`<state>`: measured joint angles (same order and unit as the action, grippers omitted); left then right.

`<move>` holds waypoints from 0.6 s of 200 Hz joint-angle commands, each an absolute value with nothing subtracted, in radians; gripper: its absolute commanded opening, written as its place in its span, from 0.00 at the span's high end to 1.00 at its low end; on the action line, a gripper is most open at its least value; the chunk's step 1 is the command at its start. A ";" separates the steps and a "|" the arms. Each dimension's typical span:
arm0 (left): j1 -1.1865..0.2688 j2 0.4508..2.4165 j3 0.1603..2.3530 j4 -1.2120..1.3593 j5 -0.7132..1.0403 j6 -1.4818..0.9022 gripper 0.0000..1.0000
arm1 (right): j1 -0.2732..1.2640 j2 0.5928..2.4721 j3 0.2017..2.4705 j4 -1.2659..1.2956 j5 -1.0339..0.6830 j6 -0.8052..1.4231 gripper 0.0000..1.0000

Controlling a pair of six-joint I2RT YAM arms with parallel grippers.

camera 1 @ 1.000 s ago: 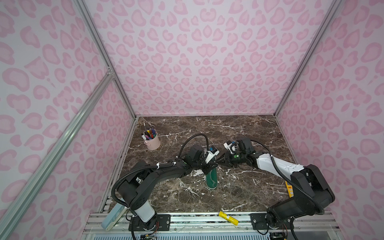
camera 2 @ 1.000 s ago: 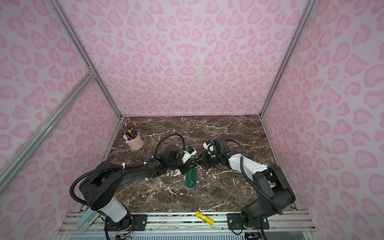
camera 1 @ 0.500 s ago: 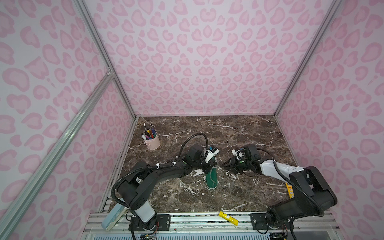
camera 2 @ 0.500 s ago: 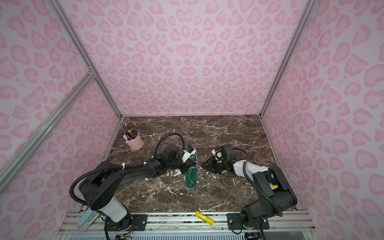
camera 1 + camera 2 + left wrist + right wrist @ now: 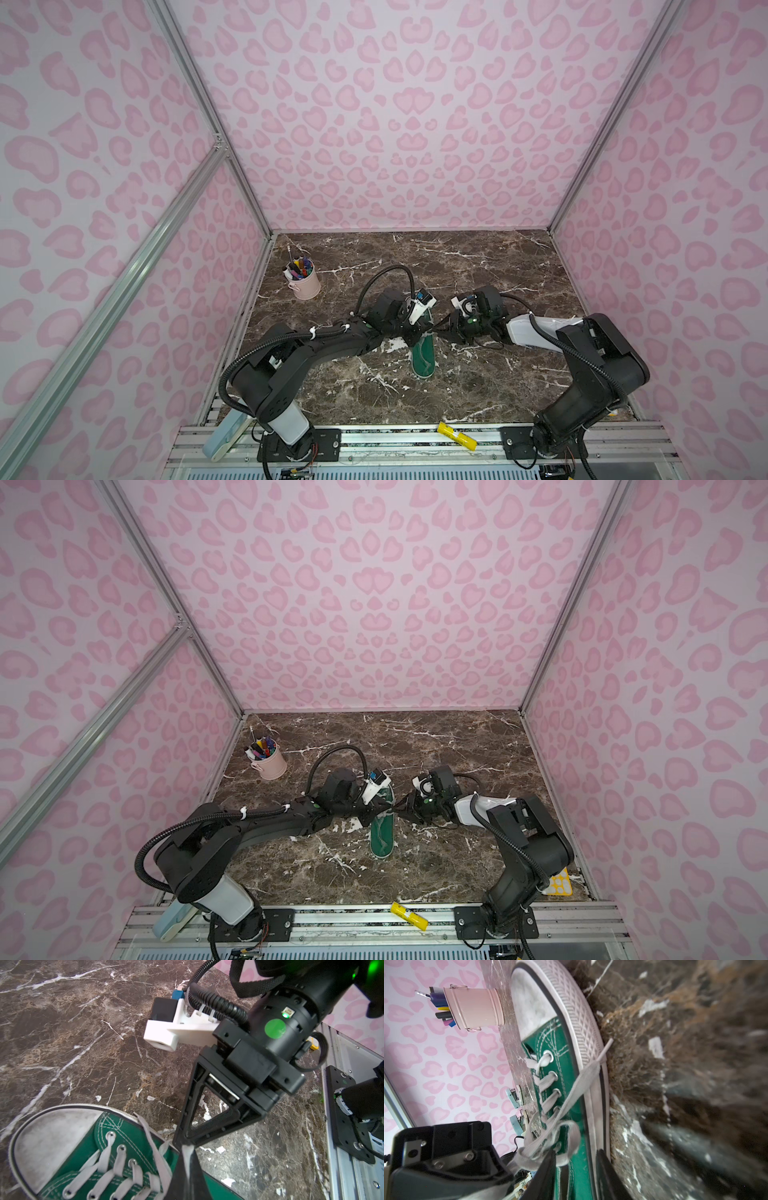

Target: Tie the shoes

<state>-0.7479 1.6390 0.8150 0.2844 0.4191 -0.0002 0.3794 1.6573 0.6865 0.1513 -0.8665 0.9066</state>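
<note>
The shoe, a green sneaker (image 5: 424,355) (image 5: 382,835) with a white toe cap, lies in the middle of the marble table, toe toward the back. My left gripper (image 5: 417,334) (image 5: 376,814) (image 5: 188,1147) is over its laced part, shut on an off-white lace (image 5: 188,1150) pinched between the two fingers. My right gripper (image 5: 445,329) (image 5: 400,806) (image 5: 576,1151) is at the shoe's (image 5: 560,1064) right side, low over the table, jaws apart and gripping nothing. A lace loop (image 5: 571,1138) rests against one finger. A loose lace end (image 5: 591,1068) trails over the sole.
A pink cup of pens (image 5: 305,282) (image 5: 270,764) (image 5: 475,1009) stands at the back left. On the front rail lie a yellow object (image 5: 457,436) (image 5: 409,916) and a pale blue stapler (image 5: 224,436). A yellow stencil (image 5: 559,885) sits at the front right corner. Pink walls enclose three sides.
The left gripper has closed on the lace, staying over the shoe. The right gripper has come down and nearer the shoe's right side, its jaws widening.
</note>
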 commanded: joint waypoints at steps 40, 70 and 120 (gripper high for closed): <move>-0.746 1.630 0.811 0.301 0.422 -0.006 0.95 | 0.389 1.716 0.713 0.210 -0.899 0.905 0.70; -0.745 1.623 0.801 0.301 0.415 -0.008 0.95 | 0.394 1.718 0.719 0.201 -0.896 0.899 0.84; -0.737 1.593 0.769 0.302 0.391 -0.013 0.95 | 0.394 1.648 0.675 0.149 -0.852 0.888 0.98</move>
<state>-0.7433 1.6077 0.7815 0.2840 0.4072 -0.0067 0.3927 1.6699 0.6910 0.1780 -0.8761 0.9009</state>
